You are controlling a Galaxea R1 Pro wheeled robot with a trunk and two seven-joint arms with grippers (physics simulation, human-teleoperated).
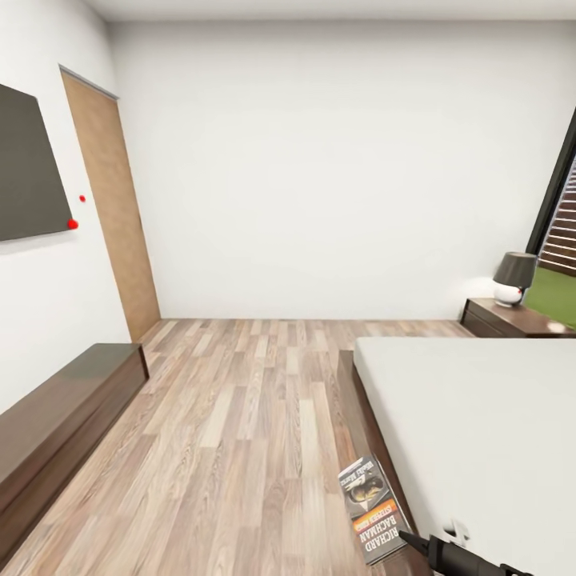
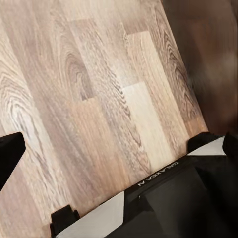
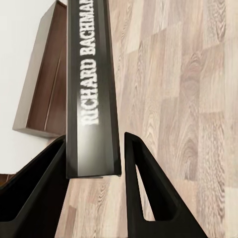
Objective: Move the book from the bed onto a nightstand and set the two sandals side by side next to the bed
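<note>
Nearest, at the bottom right of the head view: right gripper [image 1: 416, 544], dark, reaching in from the right, fingertips at the near end of the book [image 1: 372, 508]. Held between the two black fingers [image 3: 148, 198] as seen in the right wrist view, book [image 3: 92, 89] clamped spine-side out, white "RICHARD BACHMAN" lettering running along the dark spine, extending away from the gripper over the floor [image 3: 188, 99]. Cover face up and tilted in the head view, poised over the near left edge of the bed [image 1: 480, 416], partly above the floor [image 1: 240, 432]. Cannot tell whether touching the frame. Left gripper [image 2: 119, 171] seen from its wrist camera, black fingers wide apart, holding nothing, wood planks beneath. Farther left, long low bench [image 1: 56, 424] against the left wall. Beyond the bed at far right, nightstand [image 1: 512, 318] bearing a lamp [image 1: 514, 278]. On the left wall, dark panel [image 1: 28, 168] and tan door [image 1: 116, 216].
</note>
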